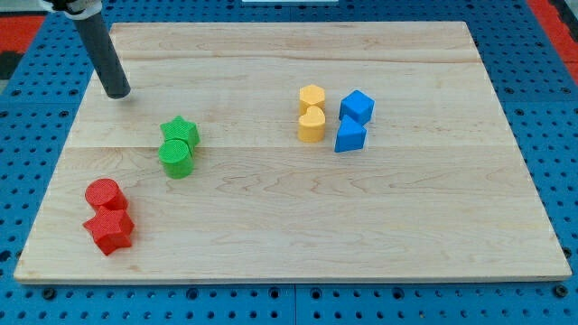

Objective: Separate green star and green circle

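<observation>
The green star (181, 131) lies left of the board's middle, touching the green circle (177, 158) just below it. My tip (117, 93) rests on the board at the upper left, up and to the left of the green star, apart from it by about one block's width.
A red circle (103, 195) and a red star (110, 230) touch near the lower left corner. A yellow hexagon (312, 97) and yellow heart (311, 125) sit at upper middle, with a blue cube (358, 106) and a blue triangle (349, 135) to their right. The wooden board (298, 226) lies on a blue pegboard.
</observation>
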